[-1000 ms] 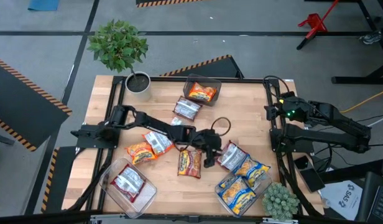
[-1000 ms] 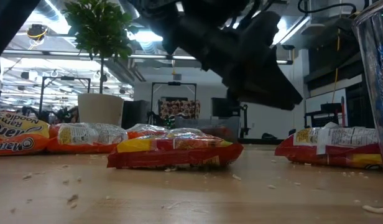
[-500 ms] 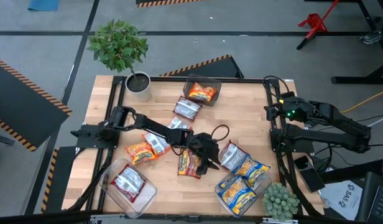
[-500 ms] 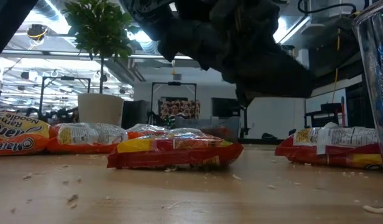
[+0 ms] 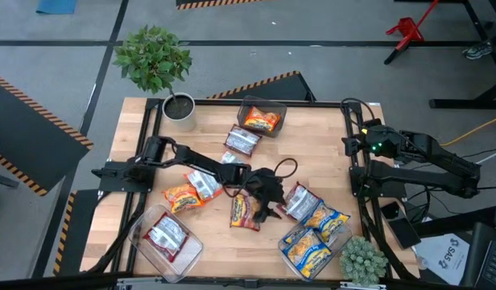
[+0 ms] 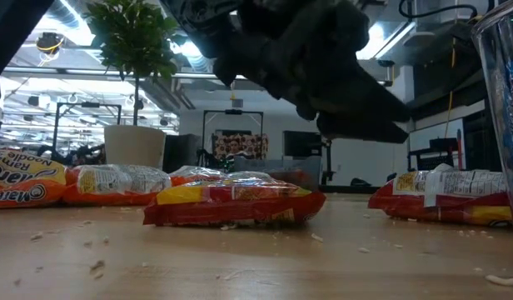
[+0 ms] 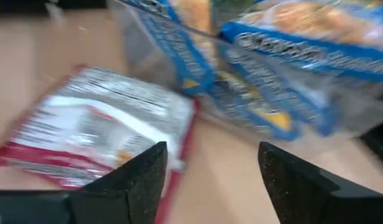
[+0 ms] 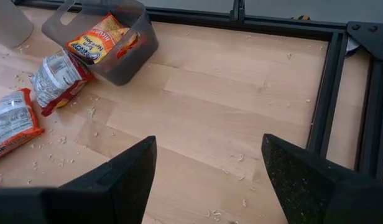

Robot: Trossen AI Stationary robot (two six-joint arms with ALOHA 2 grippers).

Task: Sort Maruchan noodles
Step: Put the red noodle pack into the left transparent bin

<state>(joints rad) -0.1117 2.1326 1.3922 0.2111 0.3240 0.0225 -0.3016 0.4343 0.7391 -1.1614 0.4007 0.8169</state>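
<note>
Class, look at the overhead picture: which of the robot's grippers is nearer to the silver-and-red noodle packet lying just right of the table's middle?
The left. The left gripper hovers open right beside the silver-and-red packet, on its left. The right gripper waits open at the table's right edge, well away from the packet.

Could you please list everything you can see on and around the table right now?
Orange packets: three, orange-red; one in the far bin, two loose mid-table.
Silver-and-red packets: at least four; one in the near-left bin, the rest loose.
Blue-and-yellow packets: at least two; at the near-right bin.
Clear bins: three; far middle, near left, near right.
Leafy potted plant: one, green; far-left corner.
Spiky plant: one, pale green; near-right corner.
Left claw: dark, open; above the mid-table packets.
Right claw: dark, open; waiting at the right edge.
</note>
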